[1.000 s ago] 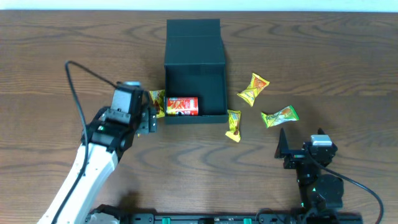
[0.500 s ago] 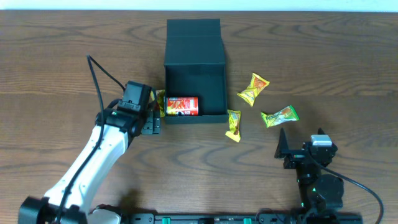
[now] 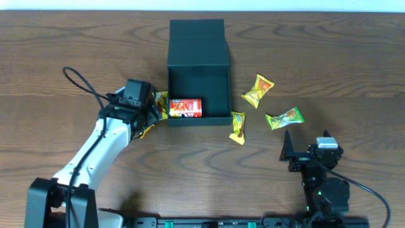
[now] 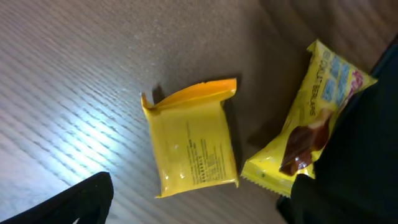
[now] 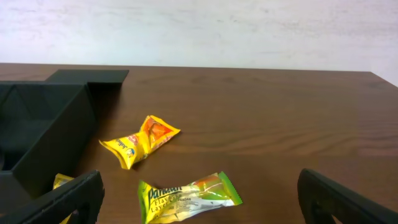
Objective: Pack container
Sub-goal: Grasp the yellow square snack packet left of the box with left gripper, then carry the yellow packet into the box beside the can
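Note:
The container [image 3: 198,82] is a dark, nearly black box lying open, its flap lid [image 3: 197,29] towards the far side. A red can [image 3: 185,107] lies inside by the near wall. My left gripper [image 3: 149,118] is open just left of the container, above a plain yellow packet [image 4: 193,146] that lies flat on the wood between its fingers [image 4: 74,200]. A second yellow packet [image 4: 311,134] leans against the container's dark wall [image 4: 373,137]. My right gripper [image 5: 199,208] is open and raised at the near right, with a green-and-yellow packet [image 5: 189,196] on the table in front of it.
Right of the container lie a yellow-orange packet [image 3: 257,90], the green-and-yellow packet [image 3: 284,118] and a small yellow packet [image 3: 237,127] by the container's near right corner. A black cable [image 3: 79,82] loops off the left arm. The table's far edge [image 3: 285,11] runs along the top.
The left arm has swung and its wrist has turned beside the container's left wall, settling over the yellow packets. The right arm has not moved.

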You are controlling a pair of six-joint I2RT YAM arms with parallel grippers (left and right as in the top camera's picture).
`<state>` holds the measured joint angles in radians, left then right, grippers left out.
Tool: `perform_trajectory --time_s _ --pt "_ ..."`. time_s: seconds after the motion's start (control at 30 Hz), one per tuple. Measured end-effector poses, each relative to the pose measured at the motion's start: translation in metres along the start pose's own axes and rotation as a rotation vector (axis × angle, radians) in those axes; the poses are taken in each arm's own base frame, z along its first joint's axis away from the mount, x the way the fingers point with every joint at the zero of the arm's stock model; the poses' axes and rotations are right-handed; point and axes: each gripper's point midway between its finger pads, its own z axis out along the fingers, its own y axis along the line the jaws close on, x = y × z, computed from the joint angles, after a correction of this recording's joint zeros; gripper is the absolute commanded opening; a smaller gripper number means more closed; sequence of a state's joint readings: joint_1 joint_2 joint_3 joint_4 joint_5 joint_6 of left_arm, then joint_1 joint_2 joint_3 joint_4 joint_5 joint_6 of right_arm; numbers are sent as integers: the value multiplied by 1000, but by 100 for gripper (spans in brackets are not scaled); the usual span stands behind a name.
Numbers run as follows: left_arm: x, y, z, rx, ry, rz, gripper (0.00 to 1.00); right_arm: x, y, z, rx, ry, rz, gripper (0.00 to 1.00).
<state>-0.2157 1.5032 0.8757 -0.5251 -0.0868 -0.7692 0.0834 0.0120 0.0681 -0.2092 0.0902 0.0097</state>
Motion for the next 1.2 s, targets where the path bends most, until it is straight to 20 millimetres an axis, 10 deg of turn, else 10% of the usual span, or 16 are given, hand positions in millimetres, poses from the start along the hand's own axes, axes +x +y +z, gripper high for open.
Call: perform_trajectory --time_s 0.77,1.2 --pt "18 8 45 -17 163 -87 76 0 0 0 0 0 0 99" --pt "17 11 47 -20 169 -60 45 0 0 0 0 0 0 99"
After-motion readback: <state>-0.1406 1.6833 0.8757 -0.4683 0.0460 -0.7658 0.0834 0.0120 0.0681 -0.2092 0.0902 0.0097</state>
